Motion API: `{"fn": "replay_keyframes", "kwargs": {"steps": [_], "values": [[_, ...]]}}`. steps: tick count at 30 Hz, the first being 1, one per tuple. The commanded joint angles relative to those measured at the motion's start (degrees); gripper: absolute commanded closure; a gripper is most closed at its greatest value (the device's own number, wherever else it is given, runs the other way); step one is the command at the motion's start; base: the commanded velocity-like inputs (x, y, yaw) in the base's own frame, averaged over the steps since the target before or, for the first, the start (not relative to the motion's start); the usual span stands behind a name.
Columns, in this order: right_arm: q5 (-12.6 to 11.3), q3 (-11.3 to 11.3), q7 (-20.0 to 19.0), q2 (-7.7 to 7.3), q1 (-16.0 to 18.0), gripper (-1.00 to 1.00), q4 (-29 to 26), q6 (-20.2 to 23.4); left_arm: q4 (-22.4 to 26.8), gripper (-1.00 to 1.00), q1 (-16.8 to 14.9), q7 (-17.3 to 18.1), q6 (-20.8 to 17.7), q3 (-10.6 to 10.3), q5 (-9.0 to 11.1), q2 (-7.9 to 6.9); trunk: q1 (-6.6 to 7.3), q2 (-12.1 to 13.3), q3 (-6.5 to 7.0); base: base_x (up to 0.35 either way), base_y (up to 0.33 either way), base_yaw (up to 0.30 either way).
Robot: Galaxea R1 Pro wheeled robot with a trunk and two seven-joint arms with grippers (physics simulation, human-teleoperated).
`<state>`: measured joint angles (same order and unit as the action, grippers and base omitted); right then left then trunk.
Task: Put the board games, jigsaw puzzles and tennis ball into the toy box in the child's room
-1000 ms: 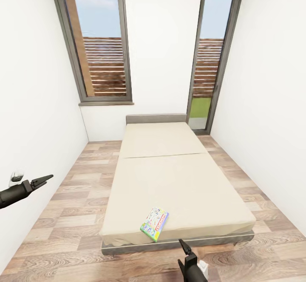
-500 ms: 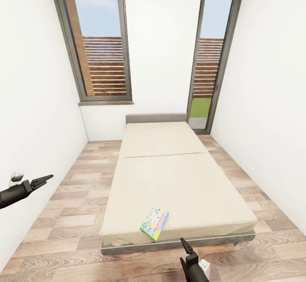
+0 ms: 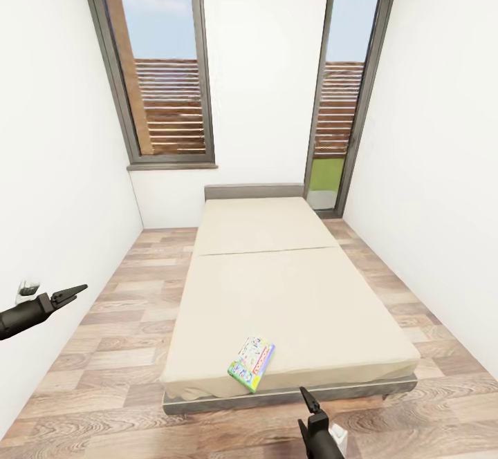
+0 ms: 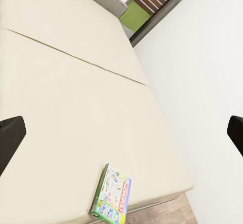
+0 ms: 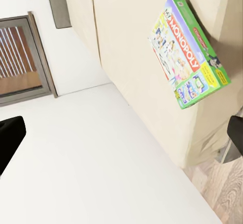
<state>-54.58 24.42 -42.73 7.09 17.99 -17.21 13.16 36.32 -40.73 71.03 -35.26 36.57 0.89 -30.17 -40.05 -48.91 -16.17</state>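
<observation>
A flat colourful board game (image 3: 251, 364) lettered "MONOPOLY" lies on the bed (image 3: 277, 293), at the foot end of the beige mattress and close to its edge. The same board game (image 5: 190, 51) appears in the right wrist view and, smaller, the board game (image 4: 112, 196) in the left wrist view. My right gripper (image 3: 308, 398) hovers open just in front of the bed's foot, to the right of the box and above mattress height. Far to the left, near the white wall, my left gripper (image 3: 69, 293) is held open over the floor. Neither holds anything.
The bed's dark grey frame (image 3: 277, 395) stands on a wood-plank floor (image 3: 117, 348), with a strip of floor on each side. White walls close in left and right. A tall window (image 3: 162, 72) and a glass door (image 3: 342, 92) are in the far wall.
The view has crept slightly toward the bed. My right gripper has shifted a little to the right in front of the bed's foot. The board game and left gripper have not moved.
</observation>
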Motion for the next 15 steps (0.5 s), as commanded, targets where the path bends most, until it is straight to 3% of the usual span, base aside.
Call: {"fn": "replay_keyframes", "kwargs": {"steps": [1,15], "values": [[-0.5,0.3,0.0,0.06,0.0,-1.00,0.0,0.5,0.0,-1.00,-0.1,0.2,-0.6,0.1,0.1,0.04,-0.23,-0.5,-0.26,0.000,0.000,0.000],[-0.5,0.5,2.9,0.03,0.0,-1.00,0.0,-3.6,0.0,-1.00,-0.1,0.2,-0.5,0.0,0.1,0.19,-3.31,-6.1,-2.77,0.000,0.000,0.000]]}}
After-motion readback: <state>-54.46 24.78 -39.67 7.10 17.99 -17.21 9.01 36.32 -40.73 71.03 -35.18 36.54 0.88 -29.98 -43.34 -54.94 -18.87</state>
